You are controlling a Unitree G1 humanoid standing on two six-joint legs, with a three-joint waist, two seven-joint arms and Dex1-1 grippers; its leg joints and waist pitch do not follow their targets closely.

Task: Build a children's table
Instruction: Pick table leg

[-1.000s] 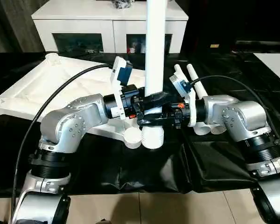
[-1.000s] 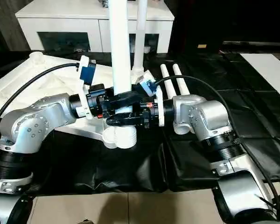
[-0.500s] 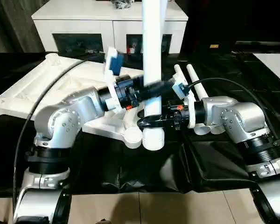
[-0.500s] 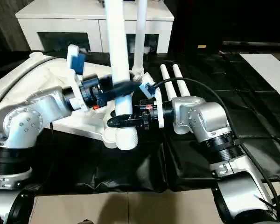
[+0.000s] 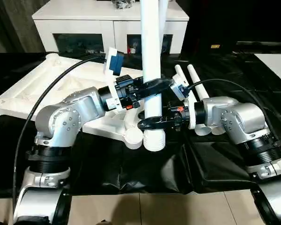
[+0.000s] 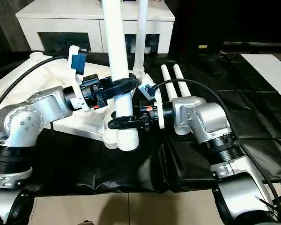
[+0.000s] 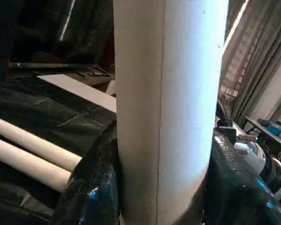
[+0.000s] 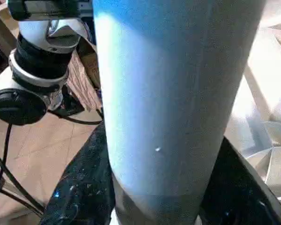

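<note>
The left end effector [image 5: 152, 85] clamps the upright leg [image 5: 151, 56] higher up; the right end effector [image 5: 152, 123] grips it just above its wide threaded foot, beside the tabletop's [image 5: 42, 89] near corner socket. The leg looks like a light, stiff, smooth plastic tube, likely slippery, so holding low near the thick end seems best. Two spare legs [image 5: 189, 79] lie on the black-covered table [image 5: 215, 164].
</note>
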